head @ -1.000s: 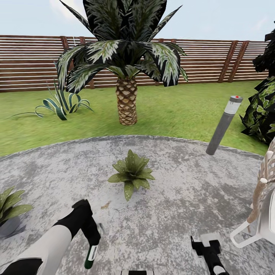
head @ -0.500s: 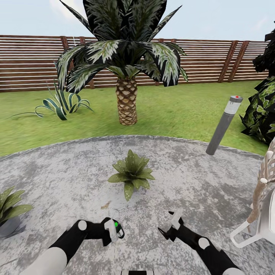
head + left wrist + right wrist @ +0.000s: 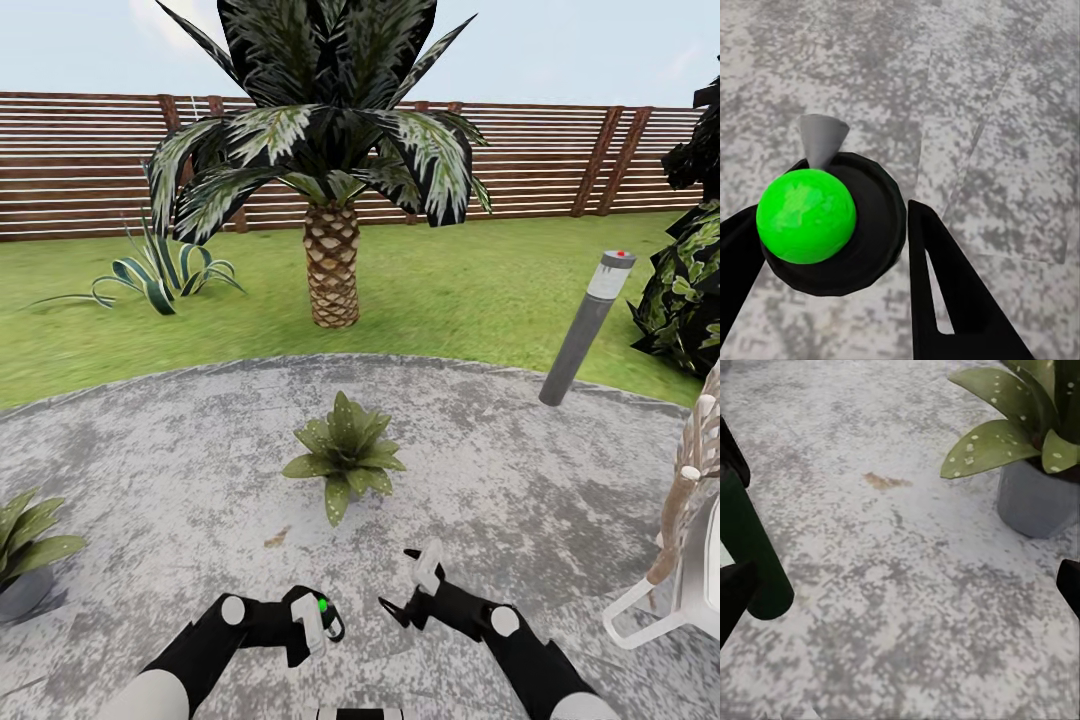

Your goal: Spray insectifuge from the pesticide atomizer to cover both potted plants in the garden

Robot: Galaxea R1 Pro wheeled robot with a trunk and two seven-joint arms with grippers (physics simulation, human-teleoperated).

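— Green button, black cap: that is the top of the pesticide atomizer, seen straight down its length between the left gripper's jaws, which are clamped on it. So its long axis runs along the fingers, with the grey nozzle cone pointing out sideways over the stone patio.

— And which way does the target lie from there?

— The nearer potted plant sits ahead of both arms, roughly centred, near but clearly apart from the bottle. The second potted plant is off at the left edge of the head view, well apart. The left arm carries the sprayer, so I judge it must bring the nozzle round toward the centre rosette first.

— The right gripper?

— Its jaws stand apart, holding nothing; its wrist camera shows the dark green bottle body at one side and the grey pot at the other. Pale specks already dot those leaves; whether that is insectifuge or leaf pattern, I cannot tell.
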